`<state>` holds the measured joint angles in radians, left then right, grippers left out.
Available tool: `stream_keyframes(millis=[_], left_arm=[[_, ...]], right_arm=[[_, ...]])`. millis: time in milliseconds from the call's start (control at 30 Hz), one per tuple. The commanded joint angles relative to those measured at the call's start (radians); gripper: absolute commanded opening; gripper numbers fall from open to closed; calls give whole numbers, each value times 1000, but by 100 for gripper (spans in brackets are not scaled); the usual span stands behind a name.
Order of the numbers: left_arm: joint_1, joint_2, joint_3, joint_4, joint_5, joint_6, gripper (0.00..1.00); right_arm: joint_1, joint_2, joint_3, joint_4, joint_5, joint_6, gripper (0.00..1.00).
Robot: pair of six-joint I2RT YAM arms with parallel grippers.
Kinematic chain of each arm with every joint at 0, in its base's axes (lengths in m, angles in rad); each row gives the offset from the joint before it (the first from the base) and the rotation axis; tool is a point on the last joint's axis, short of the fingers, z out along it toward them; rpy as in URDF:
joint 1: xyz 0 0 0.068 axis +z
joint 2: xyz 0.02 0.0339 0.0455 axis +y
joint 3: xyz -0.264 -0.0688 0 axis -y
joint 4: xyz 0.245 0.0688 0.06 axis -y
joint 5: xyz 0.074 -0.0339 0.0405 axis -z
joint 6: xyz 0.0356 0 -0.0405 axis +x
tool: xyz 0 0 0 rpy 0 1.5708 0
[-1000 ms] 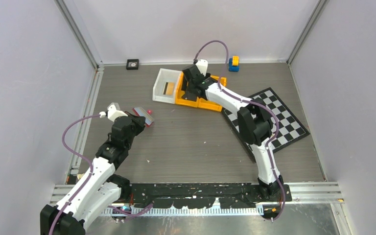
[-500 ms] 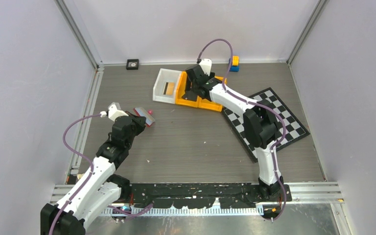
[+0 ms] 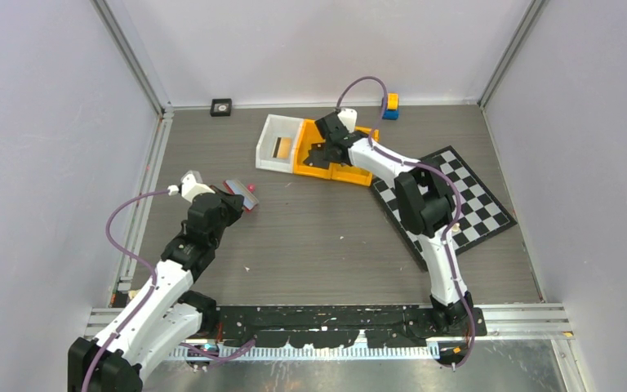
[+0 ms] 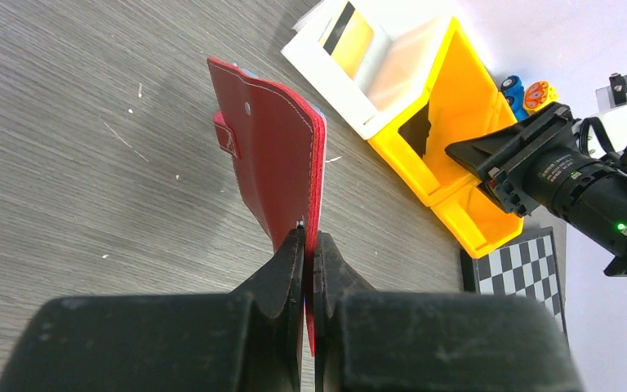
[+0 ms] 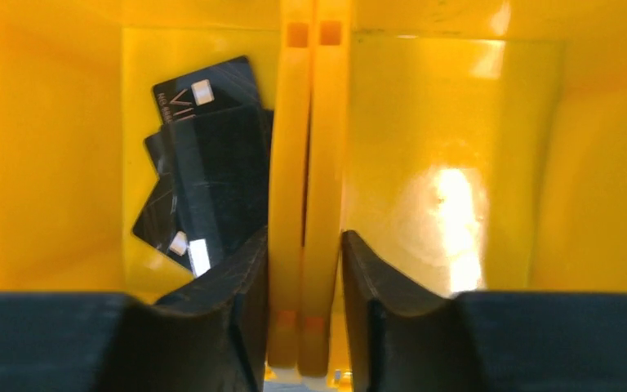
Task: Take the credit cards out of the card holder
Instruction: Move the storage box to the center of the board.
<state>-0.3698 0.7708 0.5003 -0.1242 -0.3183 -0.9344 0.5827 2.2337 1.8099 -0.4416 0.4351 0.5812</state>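
Observation:
The red card holder [image 4: 273,163] is held on edge above the table at the left [image 3: 239,189], snap tab to its left. My left gripper [image 4: 310,237] is shut on its near corner. A tan-orange credit card [image 4: 349,37] with a dark stripe lies in the white bin [image 3: 271,131]. My right gripper [image 5: 304,245] reaches down into the two yellow bins [image 3: 351,173], with a finger on each side of their paired middle walls [image 5: 306,147] and touching them. Several dark cards [image 5: 204,163] lie in the left yellow bin.
A chequered board [image 3: 465,204] lies at the right, under my right arm. A small blue and yellow toy [image 3: 389,106] sits by the back wall. A little black square [image 3: 221,107] sits at the back left.
My right gripper has shifted slightly over the yellow bins, and its jaws have narrowed onto the bins' middle walls. The left arm and the card holder have not moved.

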Motion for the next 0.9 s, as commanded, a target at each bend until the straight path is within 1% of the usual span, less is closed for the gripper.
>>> stream_keyframes(millis=[0, 33, 67, 200, 267, 367, 400, 567, 733, 800, 833, 867], left_arm=[[6, 6, 19, 60, -3, 14, 0], [6, 7, 20, 60, -1, 14, 0], [6, 8, 19, 60, 0, 14, 0], [6, 7, 17, 64, 2, 13, 0], [6, 6, 17, 63, 0, 13, 0], [6, -4, 14, 60, -9, 14, 0], [6, -8, 13, 59, -11, 14, 0], [6, -10, 8, 61, -19, 16, 0], [6, 5, 13, 61, -17, 16, 0], [6, 3, 11, 60, -21, 16, 0], [6, 0, 11, 58, -23, 16, 0], [6, -3, 11, 57, -25, 16, 0]], right_arm=[[3, -59, -9, 2, -22, -24, 27], [7, -90, -41, 29, -22, -41, 22], [12, -131, -90, 67, -14, -59, 19], [41, -293, -343, 266, 25, -147, 9], [53, -375, -466, 387, 37, -183, 1], [73, -453, -615, 591, 54, -207, 0], [82, -469, -641, 620, 62, -222, 1], [140, -487, -693, 782, 159, -321, 0], [150, -505, -749, 902, 213, -342, 1], [149, -506, -750, 906, 220, -342, 0], [148, -500, -729, 874, 215, -335, 0], [144, -487, -688, 801, 209, -318, 0]])
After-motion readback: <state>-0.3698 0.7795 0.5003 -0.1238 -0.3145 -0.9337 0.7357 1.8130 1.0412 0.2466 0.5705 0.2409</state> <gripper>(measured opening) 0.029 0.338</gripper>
